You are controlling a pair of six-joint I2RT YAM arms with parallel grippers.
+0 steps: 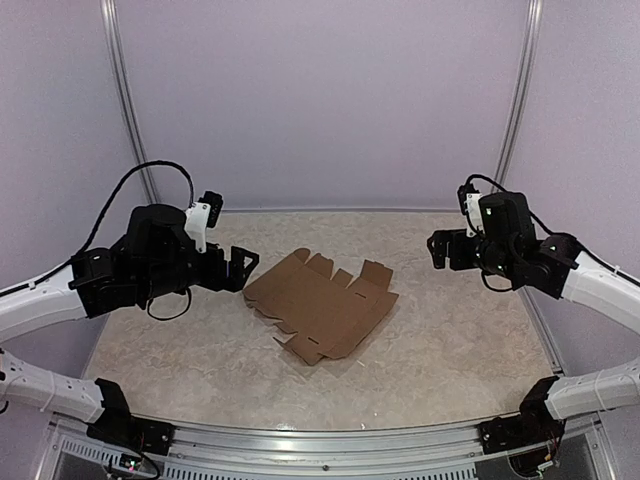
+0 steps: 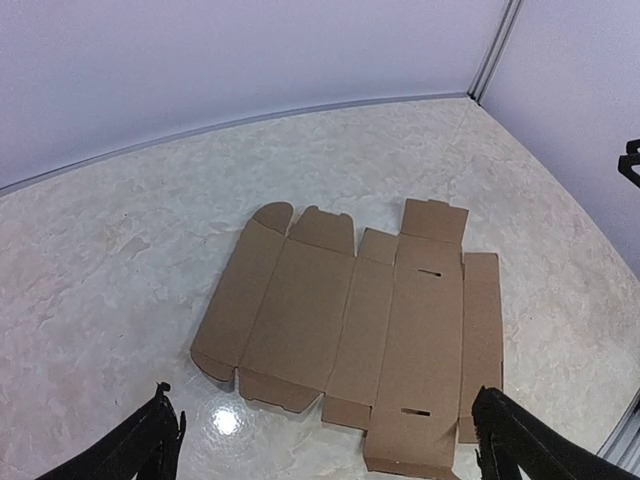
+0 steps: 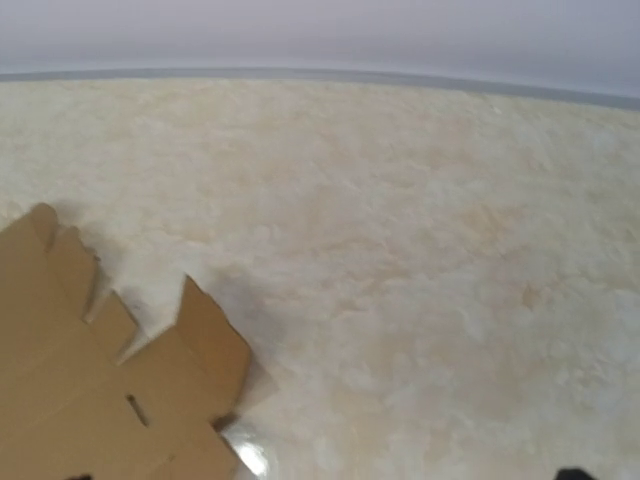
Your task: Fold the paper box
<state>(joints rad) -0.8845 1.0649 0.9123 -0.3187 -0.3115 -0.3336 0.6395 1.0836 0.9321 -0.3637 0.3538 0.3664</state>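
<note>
The paper box [image 1: 320,305] lies flat and unfolded near the middle of the marbled worktop [image 1: 460,340], between the two arms and touching neither. The left end effector [image 1: 240,268] hovers just beside the box's left corner, spread wide. In the left wrist view only the dark fingertips [image 2: 150,445] show, cut off by the bottom edge, with the sheet [image 2: 350,330] lying beyond them. The right end effector [image 1: 437,250] hangs well apart from the box on the other side, also spread and holding nothing. From above its fingers are small, dark and hard to separate, and its own wrist view shows only a dark speck of them at the bottom edge. That view catches one corner of the box [image 3: 100,400]; the rest is cut off at the left and bottom.
</note>
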